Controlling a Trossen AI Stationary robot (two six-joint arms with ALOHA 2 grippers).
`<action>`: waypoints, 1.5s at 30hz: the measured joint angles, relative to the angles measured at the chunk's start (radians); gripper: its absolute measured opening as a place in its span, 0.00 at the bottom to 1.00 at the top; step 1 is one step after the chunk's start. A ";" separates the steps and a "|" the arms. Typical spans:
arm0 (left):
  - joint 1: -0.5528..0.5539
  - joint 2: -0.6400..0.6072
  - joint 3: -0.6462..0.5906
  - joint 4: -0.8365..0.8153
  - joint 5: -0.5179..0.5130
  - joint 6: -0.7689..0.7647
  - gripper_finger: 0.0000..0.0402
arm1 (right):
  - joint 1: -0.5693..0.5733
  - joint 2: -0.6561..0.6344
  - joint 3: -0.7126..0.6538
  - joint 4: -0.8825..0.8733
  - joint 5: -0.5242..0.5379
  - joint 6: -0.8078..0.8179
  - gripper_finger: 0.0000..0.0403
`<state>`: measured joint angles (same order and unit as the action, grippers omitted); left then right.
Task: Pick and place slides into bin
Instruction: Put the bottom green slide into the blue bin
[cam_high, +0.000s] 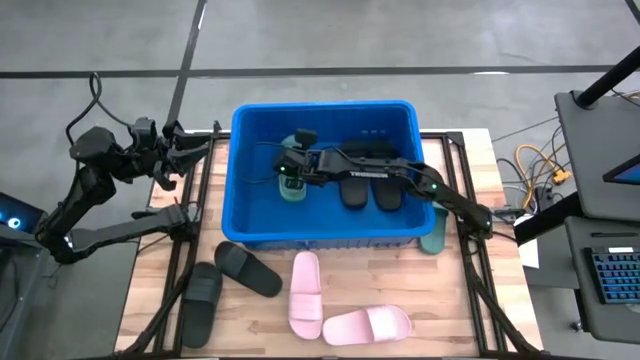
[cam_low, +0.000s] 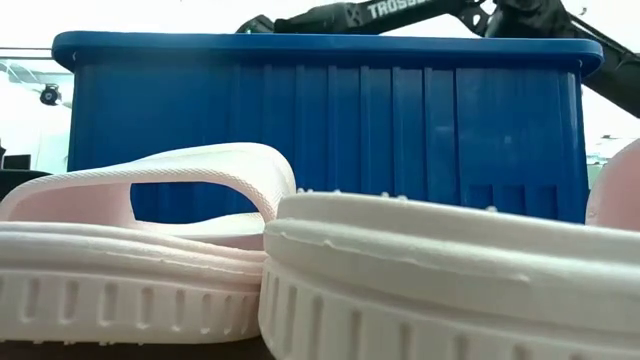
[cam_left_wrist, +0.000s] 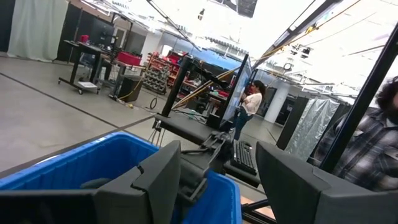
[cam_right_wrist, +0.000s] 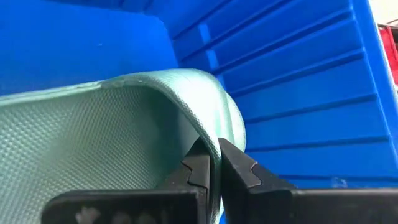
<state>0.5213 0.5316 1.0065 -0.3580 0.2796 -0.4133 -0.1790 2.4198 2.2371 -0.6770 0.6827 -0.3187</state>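
right gripper (cam_right_wrist: 213, 169) clamped on green slide (cam_right_wrist: 124, 130) strap inside bin (cam_high: 250, 170) | sole cropped | left gripper (cam_left_wrist: 217, 180) parted, empty

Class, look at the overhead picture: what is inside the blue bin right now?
Inside the bin: two black slides lying side by side, and a green slide pinched by the right gripper. The arm covers part of the floor.
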 joint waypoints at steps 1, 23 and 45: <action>0.000 0.000 0.000 0.000 0.000 0.000 0.48 | -0.005 0.011 0.011 0.003 0.002 -0.001 0.02; 0.000 0.000 0.000 0.000 0.000 0.001 0.48 | -0.056 0.070 0.015 -0.056 -0.069 -0.041 0.02; 0.000 0.001 0.000 0.000 0.000 0.001 0.48 | -0.060 0.070 0.007 0.024 -0.167 0.004 0.02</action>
<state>0.5217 0.5323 1.0061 -0.3576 0.2798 -0.4126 -0.2386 2.4897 2.2440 -0.6534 0.5161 -0.3148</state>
